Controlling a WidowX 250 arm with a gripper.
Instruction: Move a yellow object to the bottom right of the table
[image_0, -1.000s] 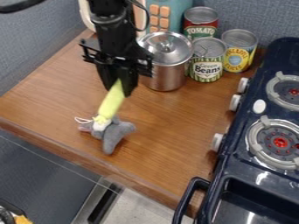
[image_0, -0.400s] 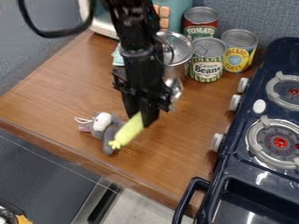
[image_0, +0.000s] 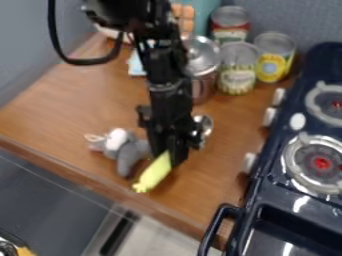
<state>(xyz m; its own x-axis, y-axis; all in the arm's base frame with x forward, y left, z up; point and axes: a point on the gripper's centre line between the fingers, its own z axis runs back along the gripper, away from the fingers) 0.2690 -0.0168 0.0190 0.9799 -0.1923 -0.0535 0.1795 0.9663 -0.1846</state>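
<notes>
I can read no words, numbers or signs. Toward the upper right of the frame I see a red label (image_0: 229, 35) on the upper can (image_0: 230, 16), a green label (image_0: 237, 80) on the lower can (image_0: 238, 53), and a yellow label (image_0: 271, 67) on the rightmost can (image_0: 274, 44).

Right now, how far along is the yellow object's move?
The pick looks done: the gripper holds the yellow object, near the table's front edge, beside the gray toy. Likely left: set it down about here, then release.
</notes>
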